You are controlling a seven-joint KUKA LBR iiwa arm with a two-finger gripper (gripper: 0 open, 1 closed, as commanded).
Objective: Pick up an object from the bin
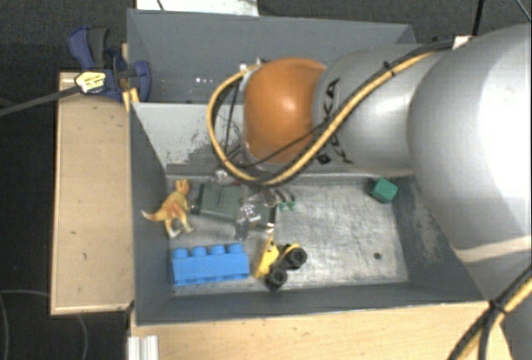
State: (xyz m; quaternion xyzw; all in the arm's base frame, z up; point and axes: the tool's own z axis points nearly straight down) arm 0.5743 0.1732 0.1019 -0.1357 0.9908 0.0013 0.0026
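Note:
My gripper (252,213) hangs low in the left half of the bin, under the orange dome on the wrist. It sits at the right edge of a flat dark grey-green piece (216,202). I cannot tell whether it touches that piece. A yellow and black toy vehicle (279,260) lies just below the gripper. A blue building brick (210,263) rests left of the vehicle, by the bin's front wall. An orange toy dinosaur (171,210) stands left of the dark piece.
A small green block (383,190) lies at the back right of the bin floor, apart from the other things. The big silver arm reaches in from the right and covers the bin's upper right part.

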